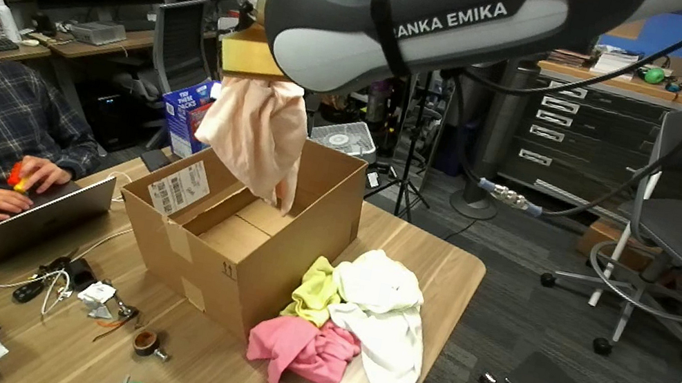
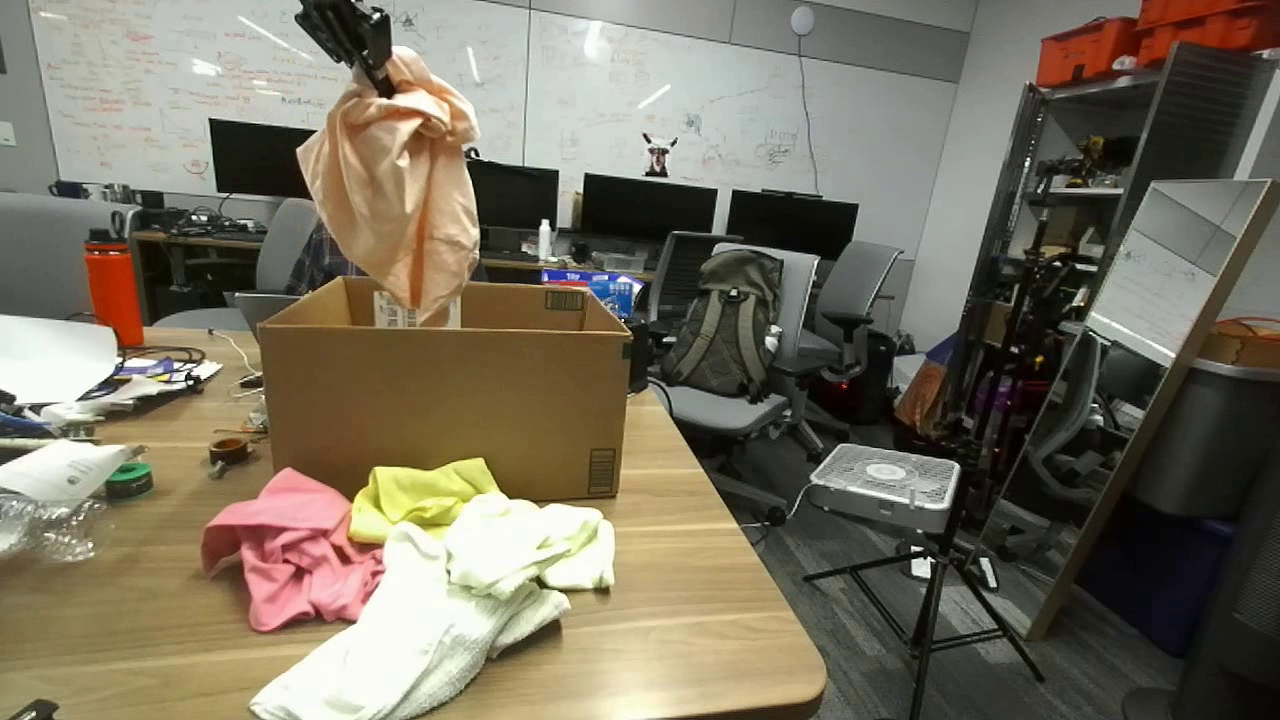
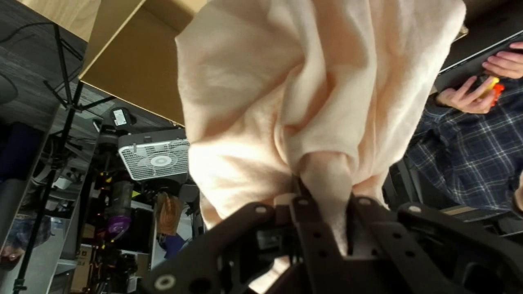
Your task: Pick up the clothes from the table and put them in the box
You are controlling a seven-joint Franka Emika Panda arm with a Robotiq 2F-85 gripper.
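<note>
"What does the gripper (image 3: 327, 198) have?"

"It's pinched narrow on the peach cloth (image 2: 400, 195). The wrist view shows the fabric bunched in its grip and spilling out beyond."

"So which way does the cloth lie from it?"

"Straight down. It hangs as one long, loose bundle, its long axis close to upright, tapering toward the lower end. There's only one arm (image 1: 439, 33) at work, so no question of which is nearer."

"And under that?"

"The box (image 2: 450, 400). Both exterior views put the cloth over its mouth, with the lower tip showing against the inside. Whether that tip dips below the near rim, I can't quite tell."

"Then the next move turns on that drop?"

"I'd say so: gripper on top, cloth in the middle, box underneath, roughly in one line. It seems to need no sideways reach, just a release. Going lower first would probably keep a loose corner from draping over the rim."

"What's farther out?"

"The pink cloth (image 1: 302, 350), the yellow cloth (image 1: 316, 292) and the white cloth (image 1: 387, 326) lie bunched together on the table (image 2: 690, 580), just outside the box, along its long wall. I can't tell whether the white is one piece or two. That pile, I judge, is the work left after this one."
</note>
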